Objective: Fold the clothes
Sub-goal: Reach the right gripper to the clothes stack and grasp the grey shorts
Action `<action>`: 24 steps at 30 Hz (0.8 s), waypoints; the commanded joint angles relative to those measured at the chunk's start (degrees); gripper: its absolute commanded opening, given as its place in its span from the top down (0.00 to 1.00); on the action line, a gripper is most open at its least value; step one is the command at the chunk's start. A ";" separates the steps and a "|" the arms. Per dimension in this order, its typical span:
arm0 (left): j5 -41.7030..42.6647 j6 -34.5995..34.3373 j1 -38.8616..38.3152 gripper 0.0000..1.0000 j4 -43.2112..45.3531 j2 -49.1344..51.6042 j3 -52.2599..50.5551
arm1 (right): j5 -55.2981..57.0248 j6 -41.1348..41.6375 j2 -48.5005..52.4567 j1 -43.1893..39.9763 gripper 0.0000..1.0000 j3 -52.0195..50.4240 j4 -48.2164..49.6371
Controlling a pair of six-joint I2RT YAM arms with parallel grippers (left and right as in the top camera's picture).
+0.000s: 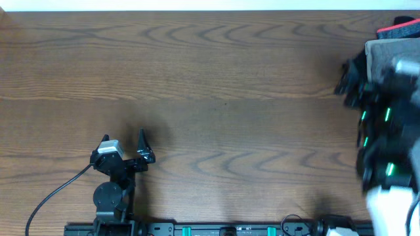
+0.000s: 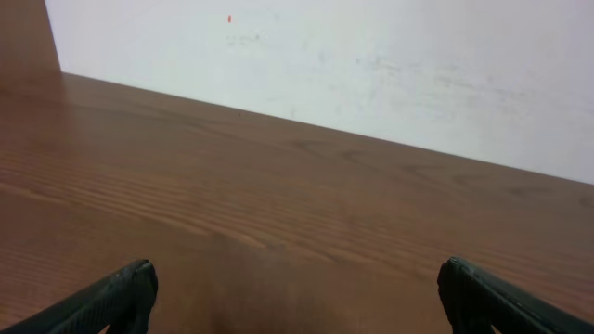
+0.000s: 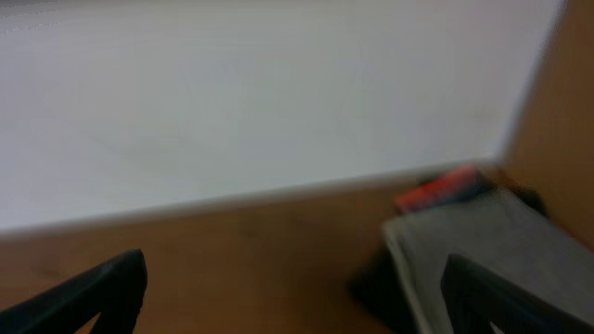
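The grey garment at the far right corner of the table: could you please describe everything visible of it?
The grey garment looks like woven cloth, lying flat with a straight front edge, on the table by the wall. A red item and a dark item show at its far edge, apparently touching it. Overhead, the right arm hides part of it.

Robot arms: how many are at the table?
2. The left arm is at the front left; the right arm is by the grey clothes at the right edge.
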 commanded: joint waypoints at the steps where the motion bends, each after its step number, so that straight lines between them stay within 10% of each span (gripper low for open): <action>1: -1.14 1.18 0.24 0.02 -1.97 -0.37 -1.27 | 2.10 -6.49 12.00 -3.85 0.01 13.77 -7.89; 8: -1.14 1.16 0.24 0.02 -1.97 -0.37 -1.27 | 8.96 -7.41 36.63 -9.55 0.01 41.94 -32.37; 24: -1.14 1.16 0.24 0.02 -1.97 -0.37 -1.27 | 12.22 -25.22 58.60 -15.30 0.05 44.81 -24.83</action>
